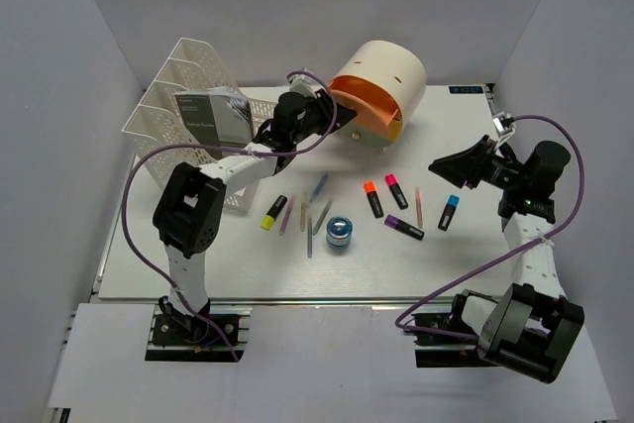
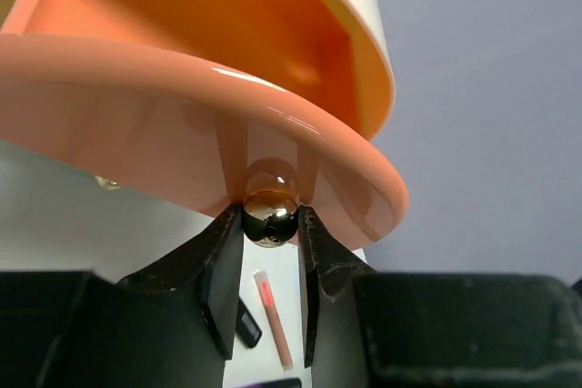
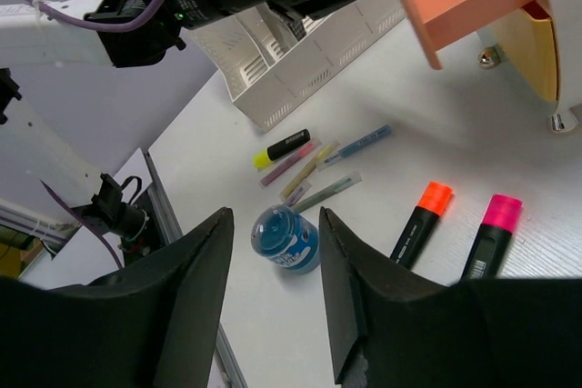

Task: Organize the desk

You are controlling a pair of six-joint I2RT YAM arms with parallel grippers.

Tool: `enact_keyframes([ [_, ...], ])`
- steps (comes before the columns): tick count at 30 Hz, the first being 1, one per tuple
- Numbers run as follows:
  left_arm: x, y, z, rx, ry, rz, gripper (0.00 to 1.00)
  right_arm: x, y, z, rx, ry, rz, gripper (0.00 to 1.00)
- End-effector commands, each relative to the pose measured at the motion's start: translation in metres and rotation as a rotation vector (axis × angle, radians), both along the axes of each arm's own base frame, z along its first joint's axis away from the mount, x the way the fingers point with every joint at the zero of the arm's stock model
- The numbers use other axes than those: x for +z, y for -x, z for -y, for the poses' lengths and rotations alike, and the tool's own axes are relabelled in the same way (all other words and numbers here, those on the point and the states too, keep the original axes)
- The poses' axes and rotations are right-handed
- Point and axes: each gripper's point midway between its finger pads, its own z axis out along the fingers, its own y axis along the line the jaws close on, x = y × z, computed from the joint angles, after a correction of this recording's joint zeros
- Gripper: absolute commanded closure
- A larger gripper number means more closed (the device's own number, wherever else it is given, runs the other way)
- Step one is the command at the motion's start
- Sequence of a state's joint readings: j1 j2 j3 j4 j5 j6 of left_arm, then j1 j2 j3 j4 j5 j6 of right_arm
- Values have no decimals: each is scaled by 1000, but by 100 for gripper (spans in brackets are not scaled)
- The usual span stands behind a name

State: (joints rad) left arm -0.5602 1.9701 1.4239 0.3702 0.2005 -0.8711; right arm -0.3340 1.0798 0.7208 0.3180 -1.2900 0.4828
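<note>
On the white desk [image 1: 198,264] a cream cylindrical drawer unit [image 1: 386,71] lies at the back. Its orange drawer [image 1: 365,108] stands pulled partly out. My left gripper [image 1: 332,114] is shut on the drawer's brass knob [image 2: 270,215], one finger on each side. My right gripper [image 1: 443,167] hangs open above the right side of the desk, with nothing between its fingers [image 3: 205,252]. Below it in the right wrist view stands a small blue jar [image 3: 286,240].
A white mesh file rack [image 1: 188,111] holding a grey book [image 1: 213,118] stands at the back left. Yellow [image 1: 273,212], orange [image 1: 372,198], pink [image 1: 396,190], purple [image 1: 404,227] and blue [image 1: 449,212] markers lie mid-desk with several thin pens [image 1: 309,220] and the blue jar [image 1: 339,233].
</note>
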Motion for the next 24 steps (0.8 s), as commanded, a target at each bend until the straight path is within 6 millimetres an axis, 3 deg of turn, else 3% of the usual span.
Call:
enact_keyframes([
  [1,32,16,-14,-12,-2,81,91,-3,0,2,9,25,53,51],
  [4,28,22,-15,-25,-6,77,89,-4,1,1,22,38,70,47],
  [7,24,25,-14,-40,-4,78,69,-4,6,-3,66,52,104,41],
  [8,26,24,-14,-42,-2,81,52,-4,7,-4,78,52,106,39],
  [12,28,25,-13,-46,0,81,35,-5,14,-10,138,87,177,29],
  [18,38,29,-19,-52,5,98,24,-7,16,-25,177,129,203,23],
  [24,49,46,-27,-70,-13,123,24,-15,16,-39,214,191,226,23],
])
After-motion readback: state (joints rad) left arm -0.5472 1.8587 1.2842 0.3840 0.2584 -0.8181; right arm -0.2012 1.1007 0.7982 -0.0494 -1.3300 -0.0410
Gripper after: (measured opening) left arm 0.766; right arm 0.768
